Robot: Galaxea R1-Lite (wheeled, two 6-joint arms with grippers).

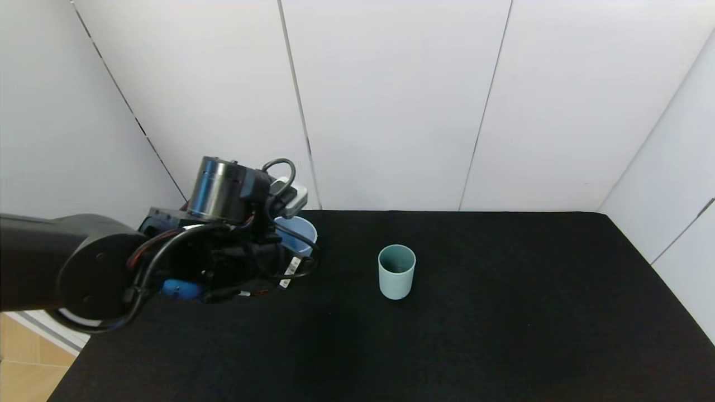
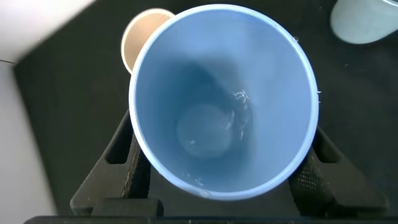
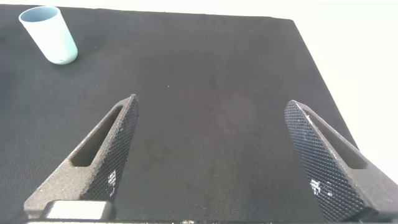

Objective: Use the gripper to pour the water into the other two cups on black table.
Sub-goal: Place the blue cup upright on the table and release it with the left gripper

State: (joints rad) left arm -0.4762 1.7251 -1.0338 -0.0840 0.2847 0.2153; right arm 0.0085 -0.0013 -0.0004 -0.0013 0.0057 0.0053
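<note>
My left gripper (image 1: 277, 245) is shut on the wider light blue cup (image 1: 300, 230) and holds it above the black table (image 1: 503, 335) at the back left. In the left wrist view the gripper (image 2: 221, 155) has its fingers (image 2: 121, 155) on both sides of this cup (image 2: 224, 99), and water glints inside it. The beige cup (image 2: 144, 38) stands just beyond the blue cup's rim; the arm hides it in the head view. The teal-green cup (image 1: 396, 272) stands upright near the table's middle and also shows in the wrist views (image 2: 364, 18) (image 3: 50, 34). My right gripper (image 3: 214, 149) is open and empty, well above the table.
White wall panels (image 1: 391, 100) close the table at the back and on the right. The table's left edge (image 1: 72, 363) drops to a wooden floor. Bare black cloth lies in front of and to the right of the teal-green cup.
</note>
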